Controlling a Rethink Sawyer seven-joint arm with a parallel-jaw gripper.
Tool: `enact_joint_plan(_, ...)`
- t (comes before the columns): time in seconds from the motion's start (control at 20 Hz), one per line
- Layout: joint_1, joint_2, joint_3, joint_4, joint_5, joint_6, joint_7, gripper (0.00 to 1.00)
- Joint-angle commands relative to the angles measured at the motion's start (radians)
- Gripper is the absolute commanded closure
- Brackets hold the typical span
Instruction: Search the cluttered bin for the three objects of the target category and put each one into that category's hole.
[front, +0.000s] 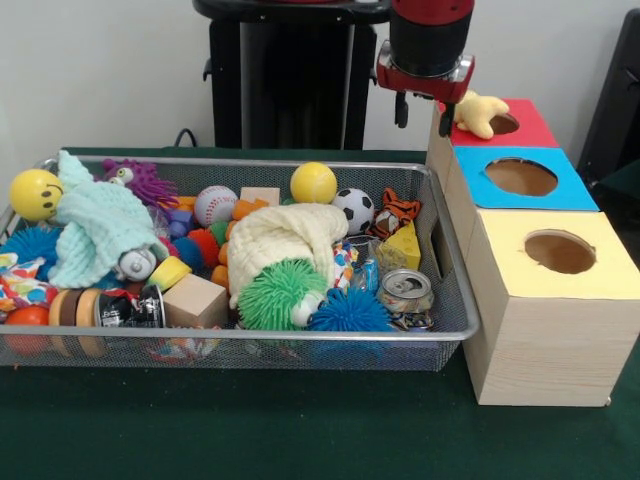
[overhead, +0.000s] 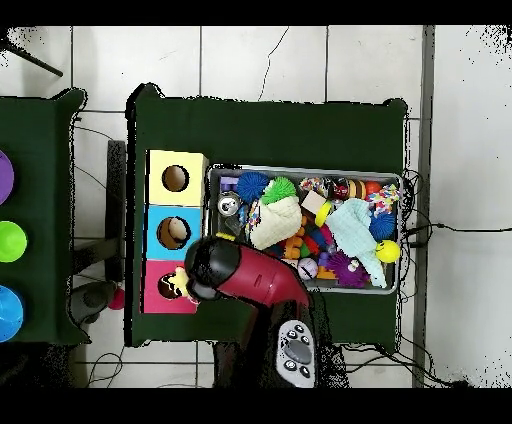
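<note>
My gripper (front: 425, 115) hangs open over the left edge of the red-topped box (front: 530, 125), with nothing between its fingers. A yellow plush duck (front: 480, 112) lies on the red top just right of the fingers, at the rim of the round hole (front: 503, 124). In the overhead view the duck (overhead: 181, 281) shows beside the arm, which hides the gripper. An orange striped plush tiger (front: 397, 212) lies at the right end of the wire mesh bin (front: 300, 335). A third plush toy, a yellow cheese wedge, lies next to the tiger.
The blue-topped box (front: 520, 180) and the yellow-topped box (front: 555, 255) stand in a row in front of the red one, against the bin's right side. The bin holds yellow balls (front: 314, 182), spiky balls (front: 275, 295), a can (front: 405, 292), wooden blocks and knitted cloths (front: 100, 230).
</note>
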Motion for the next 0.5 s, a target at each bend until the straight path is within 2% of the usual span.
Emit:
enact_joint_plan(0.05,-0.081,0.08,0.048,-0.076,-0.103,-0.071,-0.002,0.0)
enact_joint_plan(0.5,-0.13,0.023,0.069,-0.135,-0.172,0.057,0.007,0.0)
